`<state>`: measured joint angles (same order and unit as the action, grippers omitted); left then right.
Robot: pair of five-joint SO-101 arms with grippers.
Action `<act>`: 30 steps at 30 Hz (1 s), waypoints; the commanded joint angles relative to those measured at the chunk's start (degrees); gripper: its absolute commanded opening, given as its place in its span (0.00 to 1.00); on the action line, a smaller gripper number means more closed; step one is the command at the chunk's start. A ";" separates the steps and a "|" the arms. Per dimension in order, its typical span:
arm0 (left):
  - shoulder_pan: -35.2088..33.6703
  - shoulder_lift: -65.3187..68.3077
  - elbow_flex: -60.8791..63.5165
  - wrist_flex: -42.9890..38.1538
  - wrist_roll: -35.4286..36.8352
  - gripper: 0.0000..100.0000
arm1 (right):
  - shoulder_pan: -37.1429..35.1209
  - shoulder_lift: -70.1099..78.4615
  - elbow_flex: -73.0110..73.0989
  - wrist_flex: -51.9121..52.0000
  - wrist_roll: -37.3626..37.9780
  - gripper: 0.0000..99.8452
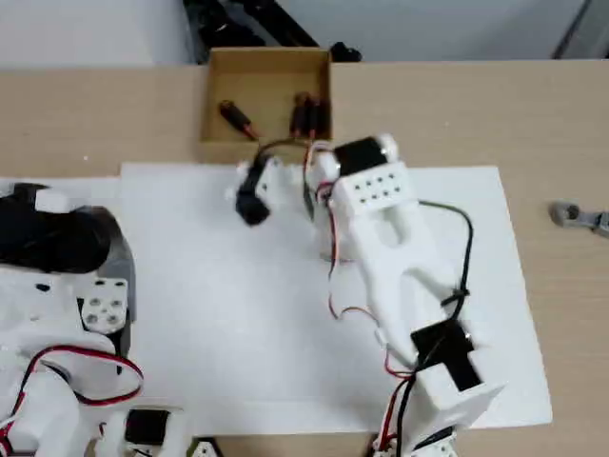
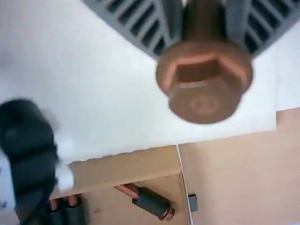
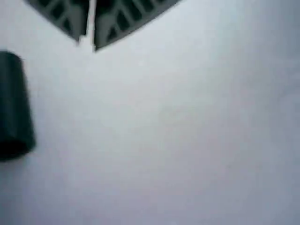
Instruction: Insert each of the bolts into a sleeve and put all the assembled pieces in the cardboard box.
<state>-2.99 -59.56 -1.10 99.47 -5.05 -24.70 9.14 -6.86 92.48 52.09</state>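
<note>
My left gripper (image 2: 204, 23) is shut on a copper bolt (image 2: 204, 82), its hex head facing the camera, held above the white mat. The left arm (image 1: 67, 286) sits at the near left. Beyond the mat's edge stands the cardboard box (image 2: 122, 168) (image 1: 271, 81). It holds one slanted assembled piece (image 2: 150, 204) (image 1: 238, 118) and two side by side (image 2: 65, 211) (image 1: 309, 114). The right arm (image 1: 381, 219) stretches to the mat's far side, just before the box. My right gripper (image 3: 89, 40) is shut and empty, low over the mat. A black sleeve (image 3: 14, 108) lies beside it.
The white mat (image 1: 219, 314) covers most of the wooden table. A metal tool (image 1: 576, 217) lies on the bare wood at the right edge. Dark equipment (image 1: 238, 24) stands behind the box. A black part of the right arm (image 1: 252, 205) hangs over the mat.
</note>
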 commanded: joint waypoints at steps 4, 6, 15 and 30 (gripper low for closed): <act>-0.18 0.00 1.89 -1.23 0.00 0.01 | -0.13 -0.31 4.57 -5.23 1.23 0.01; -0.18 0.00 2.33 -1.23 0.00 0.01 | -0.13 -0.31 4.57 -6.11 1.49 0.01; -0.18 0.00 2.33 -1.67 0.09 0.01 | 0.04 -0.75 4.31 -8.75 1.49 0.06; -0.18 0.00 4.26 -1.93 0.00 0.01 | 1.80 -0.22 4.57 -8.66 2.46 0.07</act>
<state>-2.99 -59.30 3.12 99.30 -5.14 -23.47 9.14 -2.20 84.48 53.23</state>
